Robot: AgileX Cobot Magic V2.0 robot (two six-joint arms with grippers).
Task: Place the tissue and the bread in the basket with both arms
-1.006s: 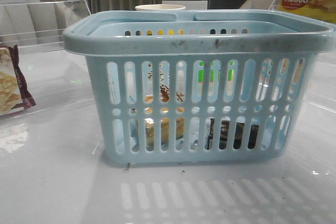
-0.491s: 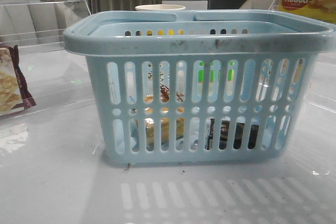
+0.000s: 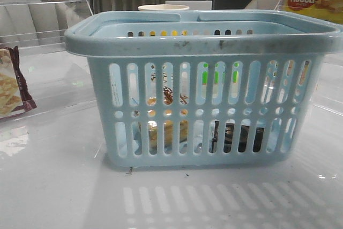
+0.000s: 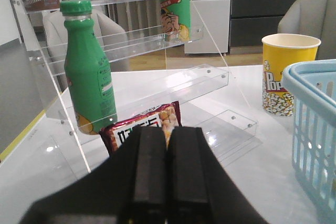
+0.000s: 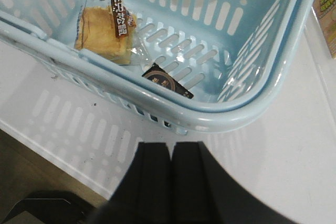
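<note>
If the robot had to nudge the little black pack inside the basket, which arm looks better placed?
Probably the right. Its pincer hangs just outside the basket, looking down at the tissue and bread. The left pincer faces a cracker packet and green bottle.

Front view faces the basket (image 3: pixel 203 87) closely; right wrist overlooks it.

My left black two-finger gripper (image 4: pixel 167 171) has its fingers pressed together, holding nothing. My right black two-finger gripper (image 5: pixel 170 177) is the same.
</note>
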